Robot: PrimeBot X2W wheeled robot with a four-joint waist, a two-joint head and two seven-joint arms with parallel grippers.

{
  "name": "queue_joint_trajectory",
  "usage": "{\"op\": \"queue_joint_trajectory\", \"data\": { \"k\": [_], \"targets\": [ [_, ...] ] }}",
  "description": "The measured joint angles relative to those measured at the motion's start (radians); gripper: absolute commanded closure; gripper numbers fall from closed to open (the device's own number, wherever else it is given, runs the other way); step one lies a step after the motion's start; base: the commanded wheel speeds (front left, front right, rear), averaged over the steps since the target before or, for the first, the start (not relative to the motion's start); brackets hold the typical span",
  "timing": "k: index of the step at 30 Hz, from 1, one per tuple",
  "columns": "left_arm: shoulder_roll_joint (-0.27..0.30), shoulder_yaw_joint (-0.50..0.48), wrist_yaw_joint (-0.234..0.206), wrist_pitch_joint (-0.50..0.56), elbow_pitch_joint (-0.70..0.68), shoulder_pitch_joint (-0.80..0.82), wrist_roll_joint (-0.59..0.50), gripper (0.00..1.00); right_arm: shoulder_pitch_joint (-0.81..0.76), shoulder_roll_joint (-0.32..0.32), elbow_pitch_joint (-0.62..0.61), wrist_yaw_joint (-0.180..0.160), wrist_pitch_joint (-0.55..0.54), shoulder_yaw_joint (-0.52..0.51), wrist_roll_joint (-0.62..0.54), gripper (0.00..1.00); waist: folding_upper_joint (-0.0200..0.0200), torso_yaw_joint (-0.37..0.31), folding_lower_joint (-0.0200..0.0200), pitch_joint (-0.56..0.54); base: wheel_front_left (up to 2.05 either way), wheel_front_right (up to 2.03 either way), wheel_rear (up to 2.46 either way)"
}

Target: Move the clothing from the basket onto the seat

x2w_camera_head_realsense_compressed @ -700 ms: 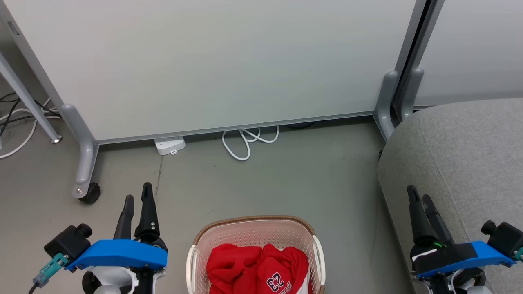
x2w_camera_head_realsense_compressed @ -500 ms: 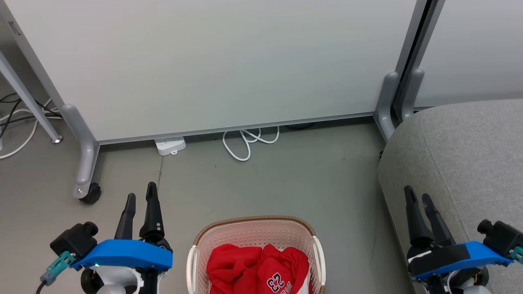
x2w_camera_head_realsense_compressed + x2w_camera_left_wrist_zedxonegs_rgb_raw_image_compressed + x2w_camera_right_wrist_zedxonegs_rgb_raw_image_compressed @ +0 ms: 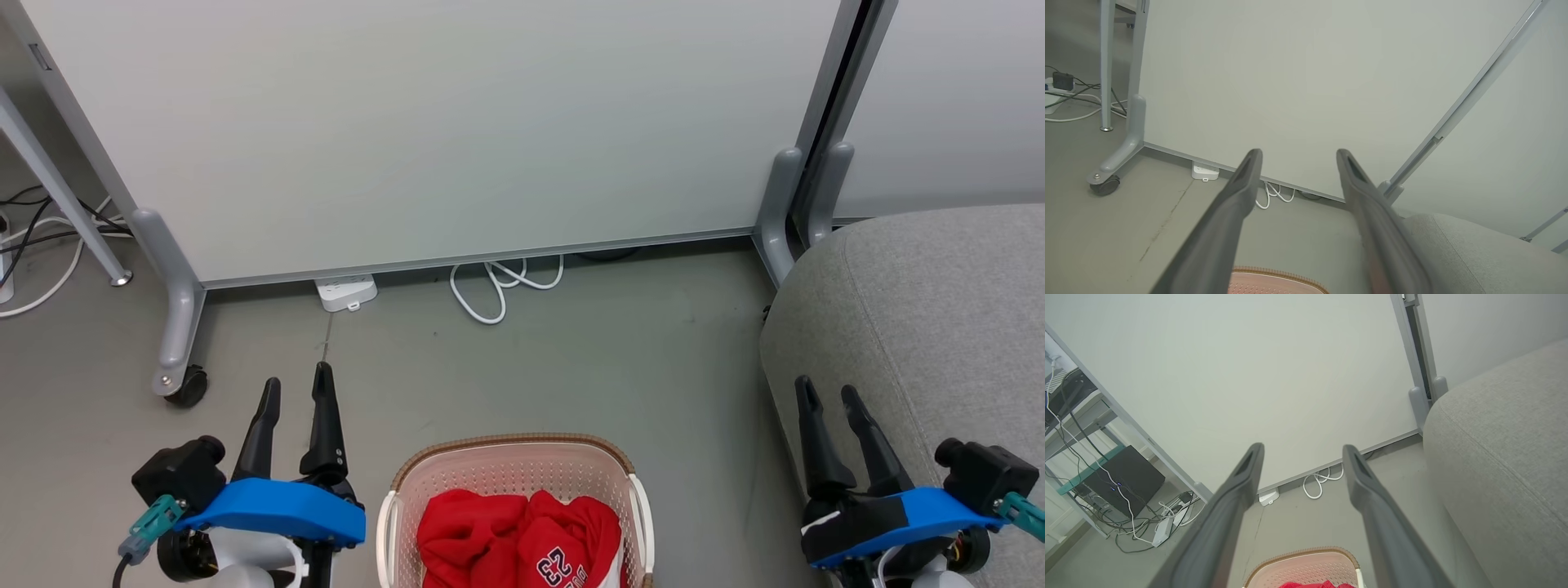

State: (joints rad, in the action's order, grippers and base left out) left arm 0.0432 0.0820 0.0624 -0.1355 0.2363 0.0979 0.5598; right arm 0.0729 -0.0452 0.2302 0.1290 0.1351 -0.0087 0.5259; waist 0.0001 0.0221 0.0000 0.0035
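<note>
Near left, over grey floor [image 3: 571, 367]: left gripper [image 3: 297, 380], dark fingers spread, empty. Near centre: cream perforated plastic basket [image 3: 510, 442], brown woven rim, red fabric clothing [image 3: 490, 539] heaped inside. Near right: right gripper [image 3: 826, 388], fingers apart, empty, at light-grey upholstered seat [image 3: 939, 327].

The basket [image 3: 506, 474] just right of the left gripper [image 3: 298, 376] is smooth perforated plastic, its rim woven-looking. The clothing [image 3: 473, 539] is soft creased cloth. Beside the right gripper [image 3: 826, 387], the seat [image 3: 939, 327] is matt, coarse-woven fabric.
</note>
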Motion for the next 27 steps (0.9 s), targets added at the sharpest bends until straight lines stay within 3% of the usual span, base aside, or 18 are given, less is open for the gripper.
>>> {"op": "queue_joint_trajectory", "data": {
  "k": [27],
  "targets": [
    [0.003, 0.040, 0.006, -0.064, 0.043, 0.006, -0.258, 0.00, 0.000, 0.000, 0.009, 0.000, 0.064, 0.014, -0.292, 0.00, 0.0000, 0.007, 0.0000, -0.006, 0.00, 0.00, 0.00]
  ]
}}
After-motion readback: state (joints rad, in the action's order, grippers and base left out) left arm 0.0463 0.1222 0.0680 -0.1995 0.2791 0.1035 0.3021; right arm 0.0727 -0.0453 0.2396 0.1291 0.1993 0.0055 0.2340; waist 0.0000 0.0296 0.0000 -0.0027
